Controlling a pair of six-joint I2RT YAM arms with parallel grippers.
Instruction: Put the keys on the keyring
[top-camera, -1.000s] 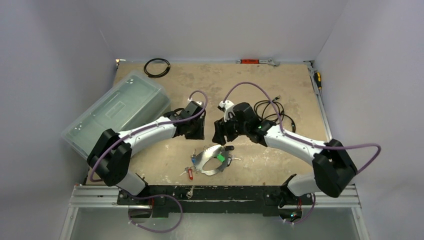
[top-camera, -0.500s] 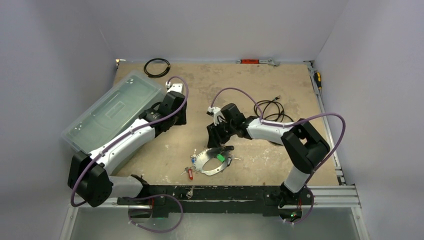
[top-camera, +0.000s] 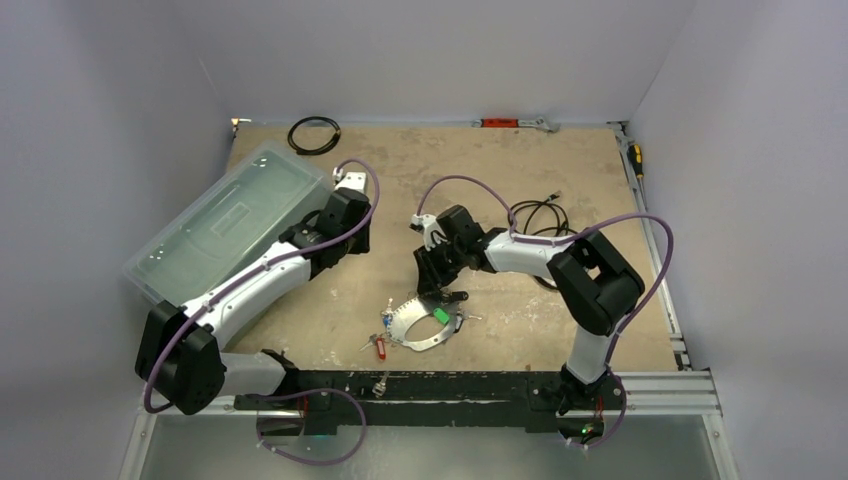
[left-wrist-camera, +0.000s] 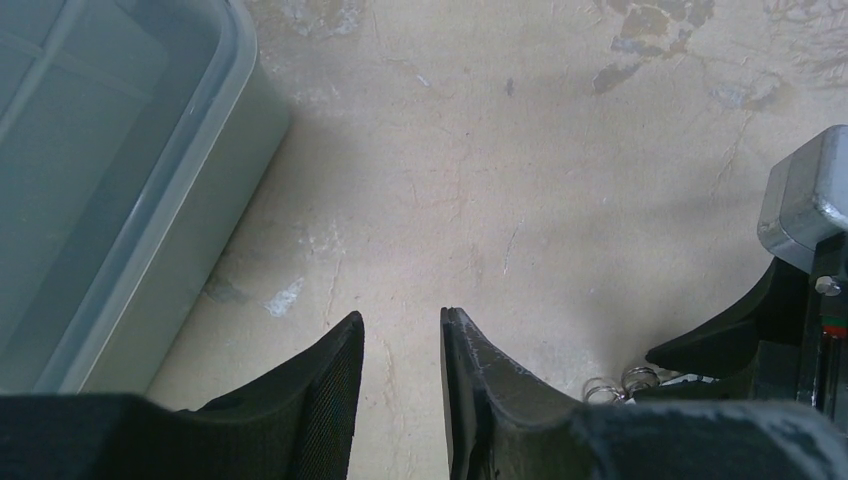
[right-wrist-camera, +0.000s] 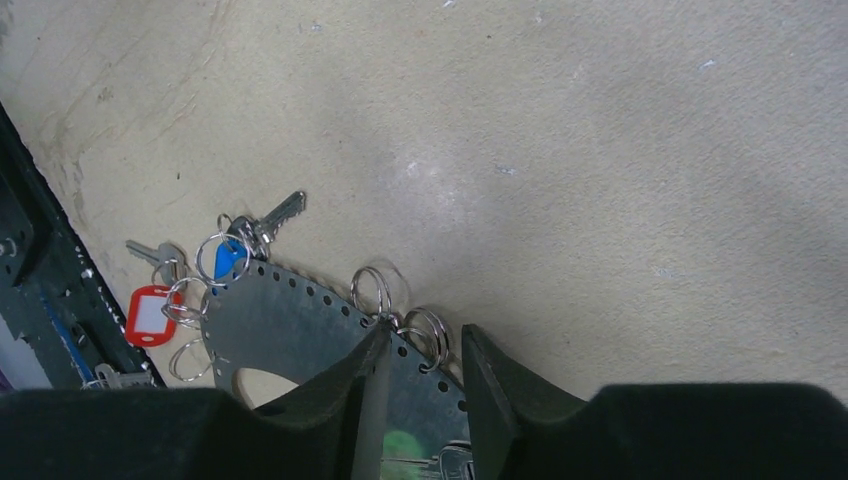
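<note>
The keyring is a flat silvery hoop with holes along its rim, lying near the table's front edge. Keys with green, red and blue tags lie on and beside it. My right gripper is at its far rim. In the right wrist view the keyring carries small split rings, and my right gripper is open with its jaws astride the rim and one split ring. The blue tag and red tag hang at the left. My left gripper is open and empty over bare table.
A clear plastic bin lies at the left, close to my left gripper. A black coiled cable ring sits at the back, and a loose black cable behind the right arm. A black rail runs along the near edge.
My left arm has pulled back up and left from the keyring toward the bin. My right gripper has shifted slightly left and stays at the keyring's far rim, its elbow folding in.
</note>
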